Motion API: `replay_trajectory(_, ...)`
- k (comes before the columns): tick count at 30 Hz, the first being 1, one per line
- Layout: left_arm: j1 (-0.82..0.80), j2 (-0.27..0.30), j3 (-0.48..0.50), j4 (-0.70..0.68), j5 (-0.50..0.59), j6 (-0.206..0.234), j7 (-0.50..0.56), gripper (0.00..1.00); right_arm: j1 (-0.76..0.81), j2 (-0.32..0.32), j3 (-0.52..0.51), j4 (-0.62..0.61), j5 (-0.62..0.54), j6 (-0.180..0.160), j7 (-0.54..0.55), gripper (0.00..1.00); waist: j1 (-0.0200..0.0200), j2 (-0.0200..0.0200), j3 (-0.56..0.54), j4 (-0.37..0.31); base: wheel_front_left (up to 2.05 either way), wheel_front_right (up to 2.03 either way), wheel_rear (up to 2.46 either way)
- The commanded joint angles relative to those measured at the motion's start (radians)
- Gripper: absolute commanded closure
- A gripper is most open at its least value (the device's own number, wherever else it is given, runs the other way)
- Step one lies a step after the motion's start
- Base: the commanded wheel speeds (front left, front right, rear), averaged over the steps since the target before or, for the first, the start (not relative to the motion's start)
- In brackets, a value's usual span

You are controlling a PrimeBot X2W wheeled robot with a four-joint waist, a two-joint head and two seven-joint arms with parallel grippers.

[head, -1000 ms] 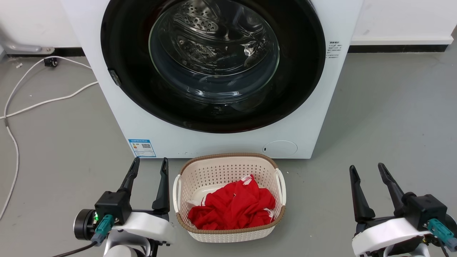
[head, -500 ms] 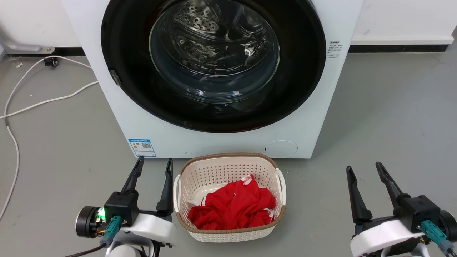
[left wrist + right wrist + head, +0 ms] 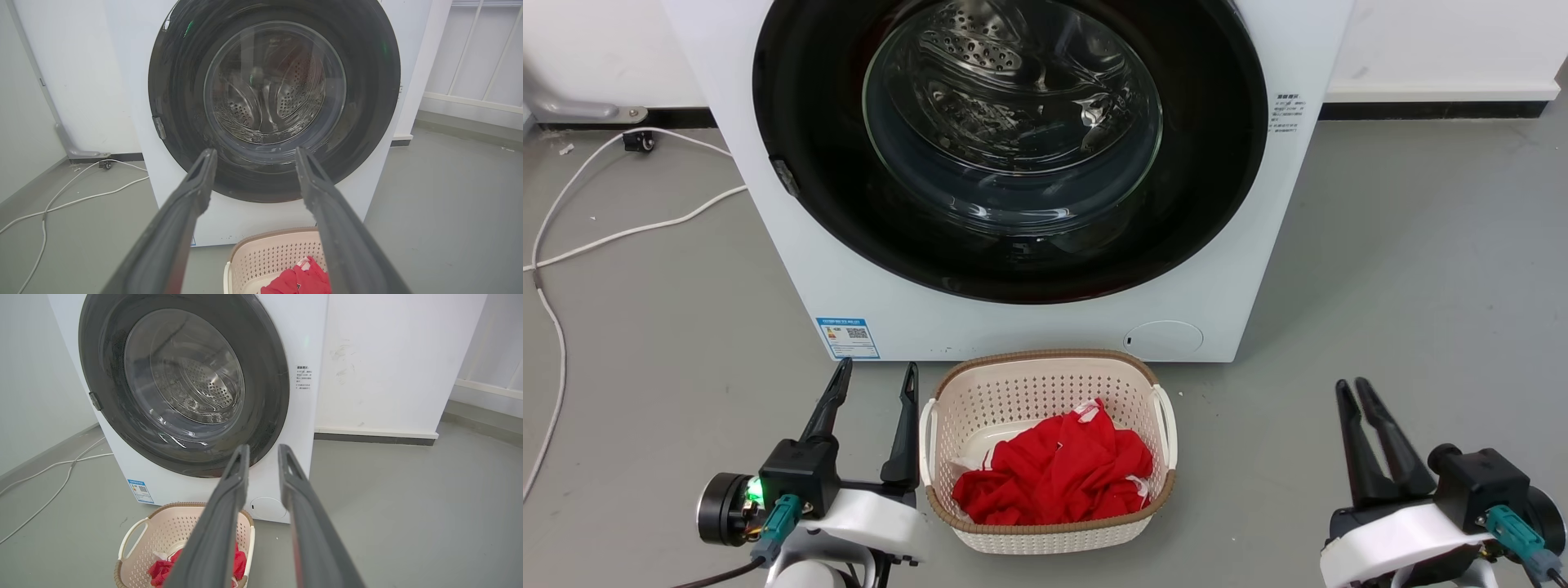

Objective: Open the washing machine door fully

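Plainly, the washing machine door (image 3: 1010, 139) sits shut and flat in the front of the white machine (image 3: 768, 245), its glass bowl showing the perforated steel drum behind. A blue label (image 3: 848, 338) with a QR code is stuck at the machine's lower left, and a small block of print (image 3: 1288, 112) sits right of the door; neither is legible. The left gripper (image 3: 876, 367) hangs above the floor with fingers spread wide, empty, just beside the cream basket (image 3: 1045, 358) of red cloth (image 3: 1058, 474). The right gripper (image 3: 1350, 384) holds nothing, its fingers drawn close with a narrow gap, well apart from the door.
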Motion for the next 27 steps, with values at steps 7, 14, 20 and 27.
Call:
replay_trajectory(7,-0.003,0.001,-0.005,-0.006,-0.010,0.007,-0.003,0.00,0.000,0.004,0.015,0.008,0.104,-0.001,-0.021,1.00,0.0000,0.0000,0.001,0.001,0.00,0.00,0.00)
replay_trajectory(14,-0.007,0.001,-0.007,-0.014,-0.010,0.006,-0.003,0.00,-0.032,0.003,0.062,-0.037,0.714,-0.001,-0.086,1.00,0.0000,0.0000,0.006,-0.001,0.00,0.00,0.00)
replay_trajectory(20,-0.021,0.001,-0.005,-0.026,-0.011,0.011,-0.003,0.00,-0.090,0.003,0.077,-0.105,1.197,-0.001,-0.099,1.00,0.0000,0.0000,0.028,-0.005,0.00,0.00,0.00)
replay_trajectory(27,-0.054,0.001,-0.001,-0.048,-0.005,0.015,-0.003,0.00,-0.259,-0.011,-0.024,-0.101,1.453,-0.001,-0.052,1.00,0.0000,0.0000,0.086,-0.006,0.00,0.00,0.00)
